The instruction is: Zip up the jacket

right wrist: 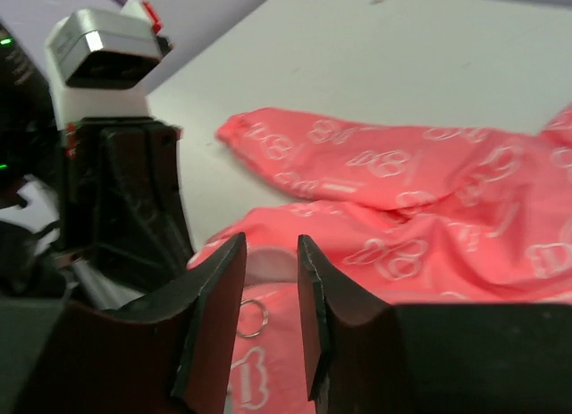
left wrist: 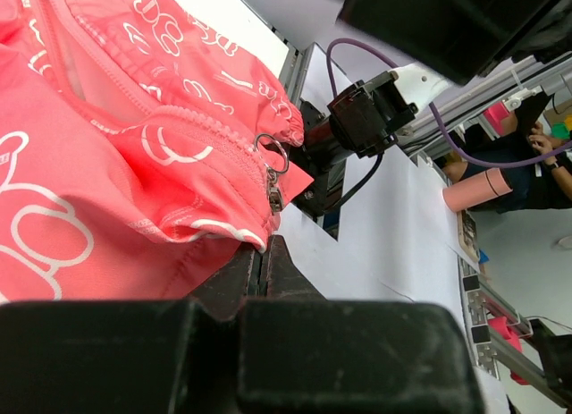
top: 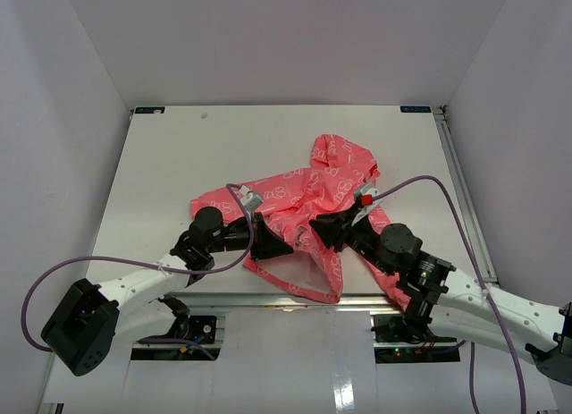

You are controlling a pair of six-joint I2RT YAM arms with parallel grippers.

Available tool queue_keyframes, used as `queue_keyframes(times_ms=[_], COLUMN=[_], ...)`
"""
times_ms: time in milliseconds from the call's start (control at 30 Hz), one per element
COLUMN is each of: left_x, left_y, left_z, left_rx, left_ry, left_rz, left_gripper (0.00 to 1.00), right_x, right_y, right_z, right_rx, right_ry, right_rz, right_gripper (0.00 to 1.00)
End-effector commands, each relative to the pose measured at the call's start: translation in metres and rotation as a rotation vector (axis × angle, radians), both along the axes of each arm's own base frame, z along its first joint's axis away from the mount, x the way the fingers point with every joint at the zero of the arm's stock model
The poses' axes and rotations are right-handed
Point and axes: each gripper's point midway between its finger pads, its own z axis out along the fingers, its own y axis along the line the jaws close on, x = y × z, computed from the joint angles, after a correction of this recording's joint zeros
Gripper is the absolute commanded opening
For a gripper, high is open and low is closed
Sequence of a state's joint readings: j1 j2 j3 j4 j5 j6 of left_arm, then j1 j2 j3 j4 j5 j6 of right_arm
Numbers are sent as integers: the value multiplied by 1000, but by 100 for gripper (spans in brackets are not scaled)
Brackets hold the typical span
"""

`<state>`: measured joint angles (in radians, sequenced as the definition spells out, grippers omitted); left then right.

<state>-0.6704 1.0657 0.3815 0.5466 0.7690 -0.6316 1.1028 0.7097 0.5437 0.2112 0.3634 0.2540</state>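
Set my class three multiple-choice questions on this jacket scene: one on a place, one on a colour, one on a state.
1. Where does the jacket lie?
A. On the table, towards its near edge
B. Draped over the back wall
C. On the floor

2. What colour are its prints?
A. Black
B. White
C. Green

3. How do the jaws of the right gripper stand?
A. Clamped on the hood
B. Out of view
C. Apart

Answers:
1 A, the top view shows it spread on the table by the arms.
2 B, white outlines on coral pink.
3 C, the right wrist view shows a clear gap between them.
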Motion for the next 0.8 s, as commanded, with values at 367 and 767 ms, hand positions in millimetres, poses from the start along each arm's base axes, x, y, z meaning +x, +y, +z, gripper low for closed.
queue_keyframes(times_ms=[367,767], left_x=[-2,-2], left_y=[3,4], left_z=[14,15], left_rx=[-57,-59], left_ry=[-121,-128], left_rz=[-4,-2], left_gripper=[0,0], right_x=[-54,-34], right_y=[25,7], right_z=[-24,-24], right_rx=[205,219], right_ry=[252,226], right_rz=[318,173], right_gripper=[30,35])
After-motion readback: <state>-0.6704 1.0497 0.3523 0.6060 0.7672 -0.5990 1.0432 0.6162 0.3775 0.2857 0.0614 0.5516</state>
